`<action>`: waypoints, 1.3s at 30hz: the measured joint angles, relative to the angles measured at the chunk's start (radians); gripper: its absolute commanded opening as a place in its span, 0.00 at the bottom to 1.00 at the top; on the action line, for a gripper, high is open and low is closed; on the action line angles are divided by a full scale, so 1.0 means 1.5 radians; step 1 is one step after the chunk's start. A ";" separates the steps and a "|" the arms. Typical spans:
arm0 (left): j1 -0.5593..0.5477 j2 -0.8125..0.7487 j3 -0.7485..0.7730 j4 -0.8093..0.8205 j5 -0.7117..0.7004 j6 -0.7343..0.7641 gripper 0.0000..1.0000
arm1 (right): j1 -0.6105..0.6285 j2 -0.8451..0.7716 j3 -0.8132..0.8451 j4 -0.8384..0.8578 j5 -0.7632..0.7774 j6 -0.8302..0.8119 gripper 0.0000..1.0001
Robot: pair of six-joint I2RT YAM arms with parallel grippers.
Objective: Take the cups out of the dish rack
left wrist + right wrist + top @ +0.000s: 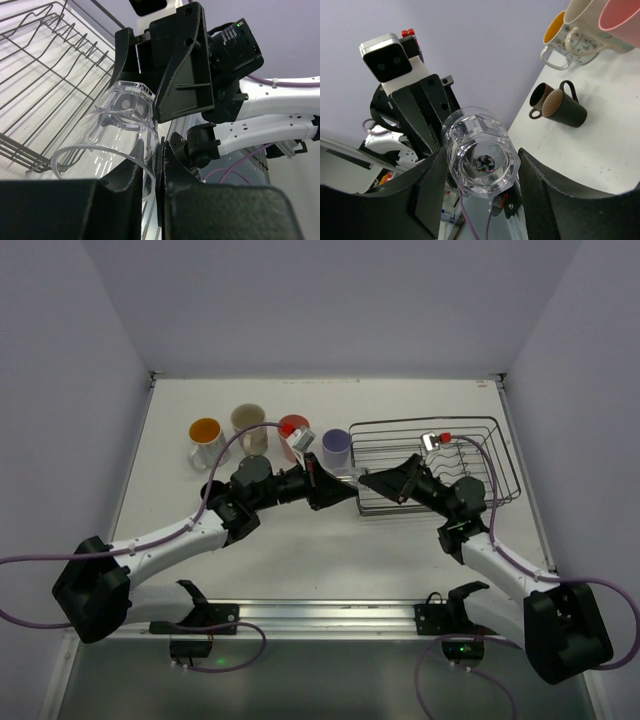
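A clear glass (120, 130) hangs tilted between my two grippers at the left end of the dark wire dish rack (470, 440). My left gripper (159, 145) is shut on the glass wall at the rim, one finger inside and one outside. My right gripper (482, 155) is closed around the glass's thick base (480, 157); its right finger presses against it. On the table left of the rack stand an orange-inside cup (205, 435), a cream mug (248, 420), a salmon-red cup (293, 427) and a lavender cup (336, 445). Two small brown cups stand upright.
The rack (45, 75) stands in the back part of the table's right half, close to the right wall. The grey walls enclose the white table on three sides. A metal rail (330, 615) with both arm bases runs along the near edge. The left arm (200, 525) stretches in front of the standing cups.
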 measured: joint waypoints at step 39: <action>-0.007 0.229 0.181 -0.691 -0.477 0.278 0.11 | 0.024 -0.298 0.078 -0.621 0.322 -0.403 0.99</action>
